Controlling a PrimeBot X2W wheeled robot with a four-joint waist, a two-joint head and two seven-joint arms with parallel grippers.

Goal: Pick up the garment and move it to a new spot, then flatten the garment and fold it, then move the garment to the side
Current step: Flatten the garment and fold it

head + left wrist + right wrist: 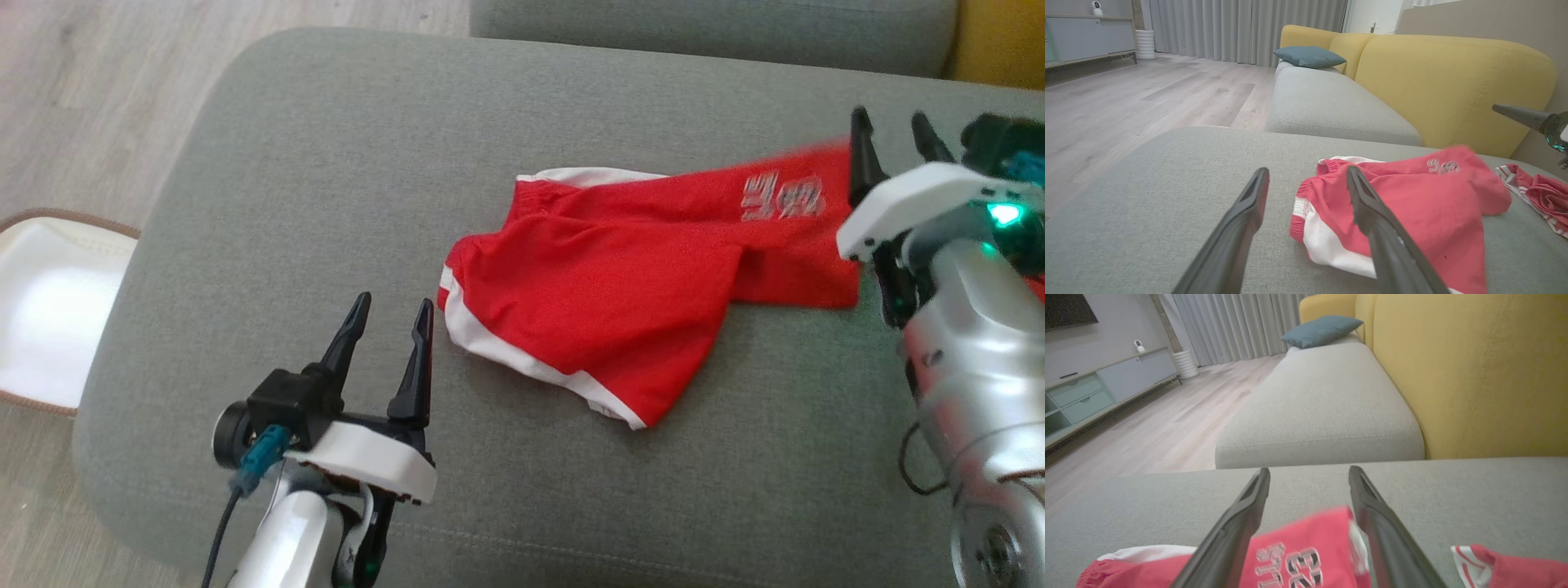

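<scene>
A living room with a pale wooden floor (82, 82) holds a wide grey seat cushion (326, 163) that carries the work. Beyond the shorts rise a yellow backrest (1433, 81) and a blue pillow (1308, 56). The red shorts (604, 302) with white trim lie near the middle of the cushion, spread out but not flat. One leg is folded over on itself, and the printed end reaches toward the robot's right.

The right hand (888, 114) stands at that printed end with its fingers spread wide and nothing pinched. The cloth there is blurred and lies under and between the fingers, so I judge the garment is set down at its new spot, not carried. The left hand (394, 300) hovers just beside the white-trimmed hem at the opposite end, its fingers also wide apart and holding nothing. It is probably placed there to take that hem for the flattening.

With one hand at each end of the shorts, the pair has no grip yet to pull the cloth taut. A second red cloth (1543, 196) lies just past the printed end and could be caught by mistake.
</scene>
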